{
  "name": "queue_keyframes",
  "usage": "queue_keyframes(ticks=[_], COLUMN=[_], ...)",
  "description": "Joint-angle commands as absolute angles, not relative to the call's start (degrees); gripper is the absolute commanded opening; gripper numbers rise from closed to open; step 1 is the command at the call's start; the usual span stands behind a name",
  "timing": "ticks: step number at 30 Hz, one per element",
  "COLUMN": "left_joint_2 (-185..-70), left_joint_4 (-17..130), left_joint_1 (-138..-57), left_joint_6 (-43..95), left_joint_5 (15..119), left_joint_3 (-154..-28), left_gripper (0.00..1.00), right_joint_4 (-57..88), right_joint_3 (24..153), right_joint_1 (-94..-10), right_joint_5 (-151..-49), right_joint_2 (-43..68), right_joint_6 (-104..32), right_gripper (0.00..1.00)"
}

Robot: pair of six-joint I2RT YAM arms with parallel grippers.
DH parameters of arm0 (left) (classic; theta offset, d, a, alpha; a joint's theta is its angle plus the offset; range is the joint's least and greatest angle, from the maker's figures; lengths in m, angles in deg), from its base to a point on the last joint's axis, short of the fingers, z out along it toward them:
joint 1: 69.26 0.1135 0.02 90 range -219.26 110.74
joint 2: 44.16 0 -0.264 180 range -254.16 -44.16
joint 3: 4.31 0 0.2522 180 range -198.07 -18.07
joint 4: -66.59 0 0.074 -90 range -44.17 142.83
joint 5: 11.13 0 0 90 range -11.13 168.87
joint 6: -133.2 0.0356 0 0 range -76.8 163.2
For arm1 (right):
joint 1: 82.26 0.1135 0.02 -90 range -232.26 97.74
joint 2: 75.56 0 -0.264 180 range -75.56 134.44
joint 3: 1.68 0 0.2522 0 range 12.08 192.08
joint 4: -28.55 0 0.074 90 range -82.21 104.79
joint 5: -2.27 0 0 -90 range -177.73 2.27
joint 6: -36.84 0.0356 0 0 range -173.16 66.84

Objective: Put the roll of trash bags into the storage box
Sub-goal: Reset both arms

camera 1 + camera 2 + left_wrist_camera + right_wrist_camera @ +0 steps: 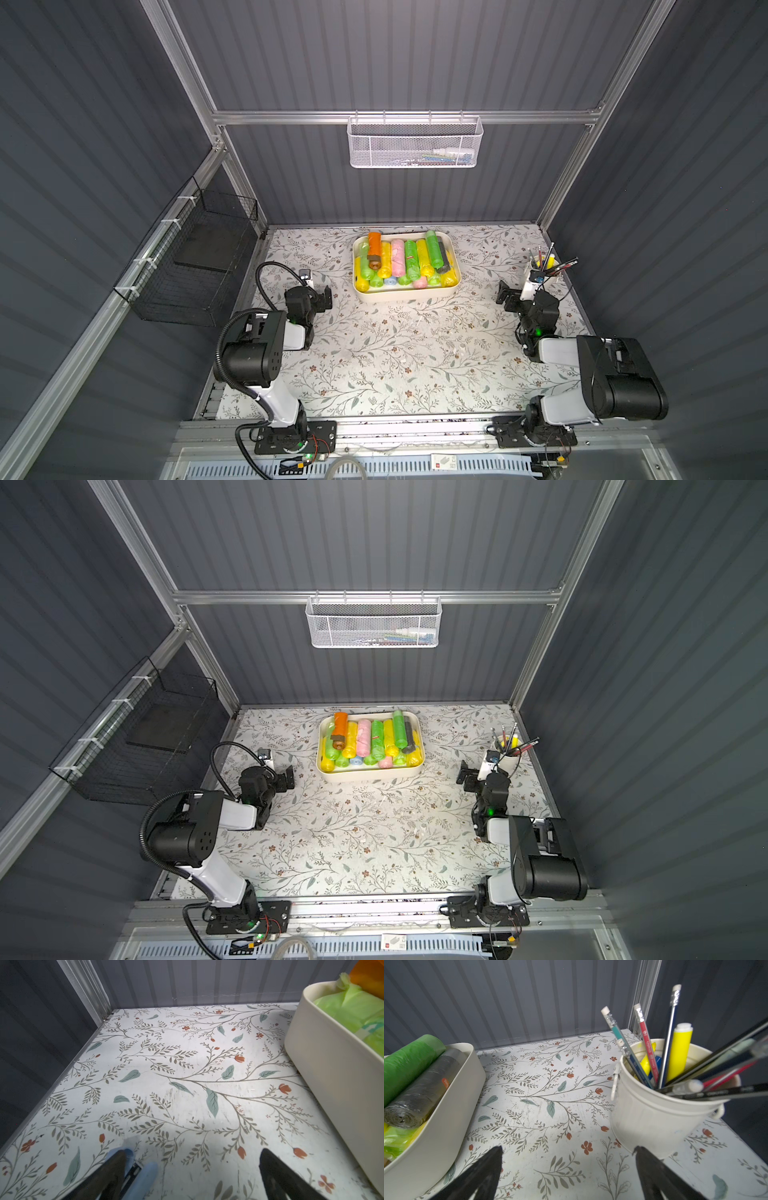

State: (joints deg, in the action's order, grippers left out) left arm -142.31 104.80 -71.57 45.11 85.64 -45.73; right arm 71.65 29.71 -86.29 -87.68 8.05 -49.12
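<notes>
left gripper (pixel 193 1154) and right gripper (pixel 568 1150) sit low, jaws apart — empty. storage box (pixel 405 296) between them holds colourful rolls (pixel 397 257).

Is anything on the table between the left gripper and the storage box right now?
Nothing visible does. In the left wrist view, only bare floral table lies between the open left gripper and the storage box wall.

Black two-fingered left gripper (pixel 192 1152), low at nine o'clock, stands wide open and empty. Black two-fingered right gripper (pixel 567 1148), low at three o'clock, likewise.
</notes>
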Motion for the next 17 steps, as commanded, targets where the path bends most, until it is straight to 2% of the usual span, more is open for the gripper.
queue_keyframes(ticks=[1,17], left_joint_2=[-142.5,-142.7], left_joint_4=[104.4,104.1], left_joint_1=[-71.9,-72.1], left_joint_6=[44.2,44.4], left_joint_5=[85.0,85.4], left_joint_3=[-45.4,-45.7], left_gripper=[1.0,1.0], right_joint_4=[71.5,71.5], right_joint_3=[30.4,30.4], right_joint_1=[-86.5,-86.5], right_joint_5=[-88.2,-88.2], right_joint_2=[8.1,8.2], right_joint_6=[-49.4,-49.4], right_gripper=[0.99,0.99])
